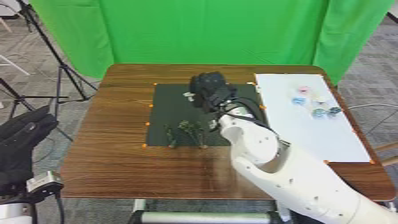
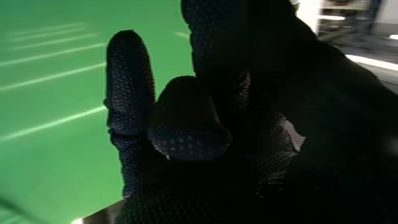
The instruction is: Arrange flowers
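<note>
The right robot hand point(image 1: 211, 90) is over the dark mat point(image 1: 167, 107), upper centre, its grip unclear; left robot hand point(image 1: 25, 131) released, left edge; pale flowers point(image 1: 298, 101) right.

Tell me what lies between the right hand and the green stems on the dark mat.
The head view shows just bare dark mat between the right hand and the green stems.
</note>
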### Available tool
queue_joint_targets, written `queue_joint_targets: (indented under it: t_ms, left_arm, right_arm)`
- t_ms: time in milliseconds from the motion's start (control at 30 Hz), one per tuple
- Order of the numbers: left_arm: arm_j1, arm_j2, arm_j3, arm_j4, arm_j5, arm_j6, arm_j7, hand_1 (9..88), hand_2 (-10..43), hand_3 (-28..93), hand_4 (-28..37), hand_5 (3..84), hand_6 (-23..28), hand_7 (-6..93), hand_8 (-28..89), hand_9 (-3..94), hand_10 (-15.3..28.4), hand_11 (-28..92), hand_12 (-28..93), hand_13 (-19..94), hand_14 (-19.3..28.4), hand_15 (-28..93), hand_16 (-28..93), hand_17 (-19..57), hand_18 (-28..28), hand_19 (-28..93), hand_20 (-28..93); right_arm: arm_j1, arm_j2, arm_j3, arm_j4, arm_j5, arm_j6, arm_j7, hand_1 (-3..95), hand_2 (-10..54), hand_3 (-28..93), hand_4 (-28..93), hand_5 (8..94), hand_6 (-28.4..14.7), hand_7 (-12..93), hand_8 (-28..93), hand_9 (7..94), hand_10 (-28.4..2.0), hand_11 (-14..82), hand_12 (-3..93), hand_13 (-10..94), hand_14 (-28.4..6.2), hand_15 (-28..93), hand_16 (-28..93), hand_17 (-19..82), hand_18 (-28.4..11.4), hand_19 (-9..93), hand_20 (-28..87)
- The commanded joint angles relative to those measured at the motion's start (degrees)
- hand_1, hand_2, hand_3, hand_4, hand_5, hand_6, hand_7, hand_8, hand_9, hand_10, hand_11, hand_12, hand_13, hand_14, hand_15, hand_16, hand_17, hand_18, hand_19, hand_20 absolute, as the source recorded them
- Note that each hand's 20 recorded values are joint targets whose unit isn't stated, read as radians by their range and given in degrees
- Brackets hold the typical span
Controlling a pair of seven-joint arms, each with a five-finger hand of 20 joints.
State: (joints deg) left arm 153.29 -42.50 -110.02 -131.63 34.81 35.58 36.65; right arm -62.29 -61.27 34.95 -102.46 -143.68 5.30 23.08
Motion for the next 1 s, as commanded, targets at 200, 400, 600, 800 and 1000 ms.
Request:
queue_joint_targets:
  t_ms: [200, 400, 600, 800, 1000]
  left_arm:
    - [-5.80, -0.78, 3.83, 1.91, 1.08, -1.16, -0.91, 27.5, 2.8, 80, -18.9, 41.6, 11.6, 23.1, -12, 32.1, 19.3, 44, 10, 20, 24.2, 65, -16, -11.9, 20.8, 55, 9]
    - [-10.97, -1.57, 7.22, 3.63, 2.18, -2.93, -1.26, 27.6, 2.8, 80, -18.8, 41.6, 11.6, 23.2, -12, 32.1, 19.3, 44, 10, 19, 24.1, 65, -16, -11.9, 20.8, 55, 9]
    - [-15.26, -1.67, 9.30, 4.80, 3.82, -4.60, -2.82, 27.7, 2.9, 80, -18.8, 41.6, 11.6, 23.1, -12, 32.1, 19.3, 44, 10, 19, 24.1, 65, -16, -11.9, 20.8, 55, 9]
    - [-16.84, -2.41, 9.76, 5.22, 5.12, -5.76, -4.06, 27.7, 2.8, 81, -18.5, 41.6, 11.6, 23.1, -12, 32.1, 19.3, 44, 10, 20, 24.1, 65, -16, -11.8, 20.8, 55, 9]
    - [-18.49, -3.14, 10.35, 5.74, 6.25, -6.94, -5.15, 27.6, 2.8, 81, -18.5, 41.6, 11.6, 23.0, -12, 32.1, 19.3, 44, 10, 20, 24.2, 65, -16, -11.9, 20.9, 55, 9]
  right_arm:
    - [-7.00, -11.50, -0.50, 3.84, -10.07, -3.31, -7.38, 53.7, -9.5, 76, -28, 82.2, -0.4, 26, 4, 88.2, -7.4, 26.8, 35.4, 84, -4.2, 80, 22, 38, -17.1, 92, -7]
    - [-10.86, -17.51, 2.50, 9.11, -17.26, -3.09, -9.37, 53.5, -9.5, 77, -28, 82.2, -0.4, 26, 3, 88.2, -7.4, 26.8, 35.5, 84, -4.4, 80, 22, 38, -17.2, 92, -7]
    - [-9.85, -17.70, 0.86, 11.68, -18.50, -3.34, -6.13, 53.4, -9.5, 77, -28, 82.3, -0.5, 26, 3, 88.1, -7.4, 27.0, 35.7, 83, -4.7, 80, 22, 37, -17.5, 91, -8]
    - [-7.33, -16.80, -1.49, 13.68, -16.44, -3.53, -1.79, 53.5, -9.5, 77, -28, 82.4, -0.4, 26, 3, 88.0, -7.4, 27.4, 36.0, 83, -4.9, 80, 22, 36, -17.6, 91, -7]
    - [-4.46, -15.88, -4.75, 15.07, -14.25, -2.44, 2.84, 53.4, -9.5, 77, -28, 82.3, -0.4, 26, 3, 87.7, -7.3, 27.8, 36.2, 83, -5.2, 79, 22, 36, -17.7, 91, -7]
